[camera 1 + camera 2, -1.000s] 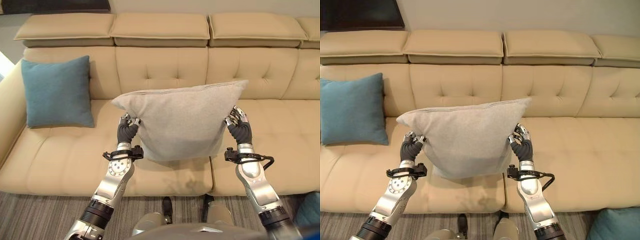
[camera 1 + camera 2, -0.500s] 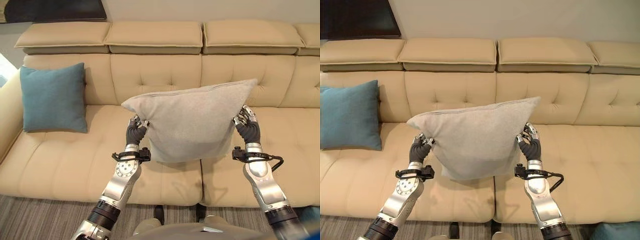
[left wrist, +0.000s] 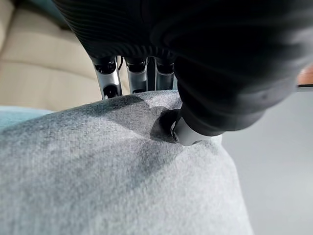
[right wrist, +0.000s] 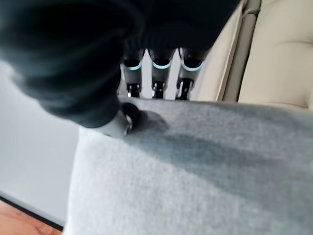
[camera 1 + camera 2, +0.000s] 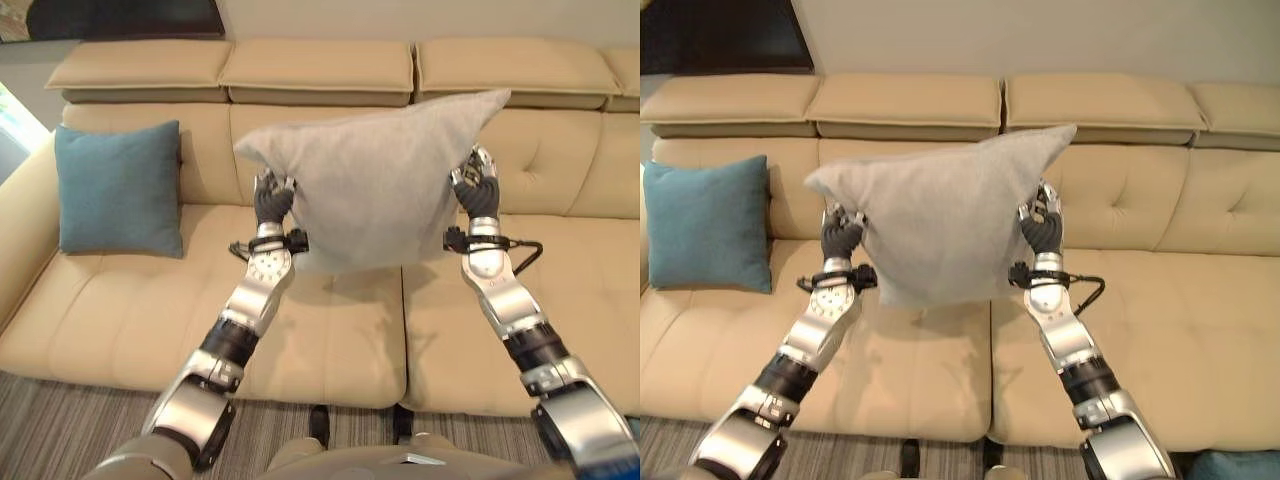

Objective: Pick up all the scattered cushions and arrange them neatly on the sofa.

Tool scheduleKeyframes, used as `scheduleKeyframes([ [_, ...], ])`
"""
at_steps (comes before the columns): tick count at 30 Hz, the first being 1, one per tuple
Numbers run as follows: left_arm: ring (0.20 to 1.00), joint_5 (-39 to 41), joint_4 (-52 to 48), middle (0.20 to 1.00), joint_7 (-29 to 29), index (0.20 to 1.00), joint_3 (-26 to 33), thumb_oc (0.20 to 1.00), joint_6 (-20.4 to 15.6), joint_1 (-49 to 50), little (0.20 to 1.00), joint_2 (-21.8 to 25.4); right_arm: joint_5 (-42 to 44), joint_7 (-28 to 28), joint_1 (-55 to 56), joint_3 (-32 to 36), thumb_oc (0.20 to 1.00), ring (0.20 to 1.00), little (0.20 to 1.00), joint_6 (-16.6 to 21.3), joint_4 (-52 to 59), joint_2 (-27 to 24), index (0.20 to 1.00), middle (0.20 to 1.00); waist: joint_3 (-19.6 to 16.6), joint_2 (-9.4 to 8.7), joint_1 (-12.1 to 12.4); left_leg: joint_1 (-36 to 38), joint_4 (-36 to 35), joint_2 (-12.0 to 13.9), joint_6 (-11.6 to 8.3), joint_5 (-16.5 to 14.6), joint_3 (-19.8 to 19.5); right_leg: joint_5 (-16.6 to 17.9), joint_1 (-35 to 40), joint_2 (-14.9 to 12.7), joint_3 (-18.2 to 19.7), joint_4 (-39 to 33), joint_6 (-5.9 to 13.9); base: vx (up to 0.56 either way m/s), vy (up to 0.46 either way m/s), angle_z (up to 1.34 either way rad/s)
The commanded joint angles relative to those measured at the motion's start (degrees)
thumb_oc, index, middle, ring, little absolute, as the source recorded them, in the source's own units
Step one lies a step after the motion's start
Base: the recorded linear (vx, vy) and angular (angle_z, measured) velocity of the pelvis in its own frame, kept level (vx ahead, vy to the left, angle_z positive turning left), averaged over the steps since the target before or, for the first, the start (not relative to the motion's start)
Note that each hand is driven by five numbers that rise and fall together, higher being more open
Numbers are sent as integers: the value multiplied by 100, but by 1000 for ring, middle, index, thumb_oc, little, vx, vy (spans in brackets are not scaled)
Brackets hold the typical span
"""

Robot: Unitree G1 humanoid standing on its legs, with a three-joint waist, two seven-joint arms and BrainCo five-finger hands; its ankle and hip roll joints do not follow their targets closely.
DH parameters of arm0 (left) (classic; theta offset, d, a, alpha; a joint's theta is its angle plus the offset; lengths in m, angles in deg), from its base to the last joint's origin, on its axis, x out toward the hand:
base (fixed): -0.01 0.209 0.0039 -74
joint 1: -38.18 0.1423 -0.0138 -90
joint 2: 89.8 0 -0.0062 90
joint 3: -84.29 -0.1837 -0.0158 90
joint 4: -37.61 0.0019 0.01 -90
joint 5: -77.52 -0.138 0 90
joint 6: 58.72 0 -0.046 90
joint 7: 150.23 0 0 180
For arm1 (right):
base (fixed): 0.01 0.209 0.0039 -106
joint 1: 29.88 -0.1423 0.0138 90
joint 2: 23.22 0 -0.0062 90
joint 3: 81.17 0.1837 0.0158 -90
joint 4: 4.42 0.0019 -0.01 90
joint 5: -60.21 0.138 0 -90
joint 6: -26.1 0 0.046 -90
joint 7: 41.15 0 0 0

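Note:
I hold a large grey cushion [image 5: 375,180] up in the air in front of the middle of the beige sofa [image 5: 330,330]. My left hand [image 5: 270,200] pinches its left edge, thumb pressed into the fabric [image 3: 122,166] and fingers [image 3: 110,81] behind it. My right hand [image 5: 478,190] pinches the right edge the same way, seen against the grey cloth [image 4: 205,171]. The cushion hangs tilted, its right corner higher, hiding part of the sofa back. A teal cushion [image 5: 118,190] leans upright against the sofa back at the left end.
The sofa seat [image 5: 930,370] below the grey cushion and the right seat [image 5: 1180,330] are bare. A striped rug [image 5: 60,430] lies in front of the sofa. A bit of another teal cushion [image 5: 1225,468] shows on the floor at the lower right.
Both arms have stretched forward and up, carrying the grey cushion higher and closer to the sofa back. The camera view has shifted a little as well.

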Motion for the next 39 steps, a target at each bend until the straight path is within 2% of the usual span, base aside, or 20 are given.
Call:
scheduleKeyframes([
  [1,200,-292,1,200,55,200,-653,200,-477,-1469,200,2,-369,-51,-1264,-392,200,200,200,378,377,-10,200,200,236,-34,-11,19,29,-139,-144,-570,128,-594,139,-101,-18,33,499,-104,9,2],
  [4,200,-346,667,200,14,200,-858,200,-475,-2369,200,222,-262,-163,-2165,-515,200,200,200,316,-125,-298,200,200,365,19,-53,-474,29,-169,-174,-389,86,-438,-346,-104,39,52,495,-111,17,4],
  [11,200,-292,1972,200,105,200,-1307,200,-480,-3858,200,560,-28,-389,-3575,-840,200,200,200,370,-1281,-571,200,200,426,110,-104,-1438,29,-161,-286,-97,97,-209,-1280,-150,89,97,532,-60,11,2],
  [16,200,-101,2642,200,199,200,-1420,200,-515,-4290,200,456,151,-407,-4055,-1062,200,200,200,424,-1951,-664,200,200,501,134,-112,-2079,29,-156,-369,40,123,-85,-1943,-154,131,118,568,-57,1,-14],
  [21,200,-63,2837,200,308,200,-1420,200,-514,-4211,200,405,158,-264,-4050,-1258,200,200,200,395,-2339,-674,200,200,483,127,-133,-2316,29,-175,-398,91,104,-29,-2193,-159,134,113,572,-5,-1,-1],
  [22,231,-23,2908,231,371,231,-1449,231,-511,-4217,231,415,170,-211,-4083,-1301,200,200,200,378,-2452,-699,200,200,482,124,-128,-2352,29,-179,-407,106,102,-16,-2226,-165,127,108,578,0,0,0],
  [23,1000,-8,3027,1000,448,1000,-1498,1000,-485,-4220,1000,446,170,-133,-4139,-1432,200,200,200,331,-2731,-782,200,200,459,129,-121,-2404,29,-188,-412,114,97,-4,-2287,-164,132,105,577,0,0,0],
  [24,1000,76,3137,1000,520,1000,-1499,1000,-474,-4224,1000,447,142,-85,-4187,-1528,269,269,269,288,-2894,-850,269,269,451,121,-115,-2416,29,-189,-421,121,98,5,-2289,-167,127,97,582,-4,-15,4],
  [25,1000,121,3200,1000,551,1000,-1493,1000,-481,-4242,1000,461,145,-48,-4251,-1597,539,539,539,266,-3026,-894,539,539,448,120,-114,-2422,29,-191,-425,126,97,10,-2289,-166,123,92,583,-9,-19,5],
  [26,1000,188,3300,1000,603,1000,-1490,1000,-488,-4272,1000,508,170,-2,-4338,-1675,1000,1000,1000,229,-3196,-978,1000,1000,445,114,-105,-2432,29,-197,-436,138,97,11,-2281,-164,113,85,586,-14,-31,4],
  [30,1000,189,3651,1000,766,1000,-1512,1000,-387,-4322,1000,1004,116,189,-4527,-1987,1000,1000,1000,-22,-3861,-1487,1000,1000,419,101,-49,-2361,29,-203,-454,132,65,11,-2197,-159,78,59,591,-3,-27,0],
  [31,1000,271,3789,1000,812,1000,-1422,1000,-375,-4233,1000,1287,153,264,-4517,-2033,1000,1000,1000,-110,-4040,-1728,1000,1000,396,88,-29,-2306,29,-206,-457,123,52,10,-2135,-157,70,44,594,19,-32,1],
  [33,1000,314,3868,1000,860,1000,-1353,1000,-364,-4136,1000,1550,275,341,-4389,-1942,1000,1000,1000,-168,-4173,-1938,1000,1000,361,83,-9,-2229,29,-208,-459,106,39,2,-2053,-156,58,35,594,17,-8,-1],
  [34,1000,242,3823,1000,936,1000,-1337,1000,-341,-3997,1000,1845,356,410,-4220,-1854,1000,1000,1000,-193,-4168,-2234,1000,1000,319,67,5,-2161,29,-197,-465,87,38,-9,-1981,-172,46,33,599,0,0,0],
  [36,1000,277,3632,1000,991,1000,-1185,1000,-384,-3676,1000,2106,402,463,-3955,-1709,1000,1000,1000,-174,-4022,-2495,1000,1000,282,55,13,-2078,29,-190,-459,55,41,-35,-1887,-176,41,33,599,0,0,0],
  [39,1000,392,2666,1000,1087,1000,-739,1000,-515,-2727,1000,2345,354,547,-3066,-1267,1000,1000,1000,-182,-3536,-2755,1000,1000,241,25,25,-1894,29,-178,-450,3,43,-93,-1684,-170,28,33,585,28,-13,4],
])
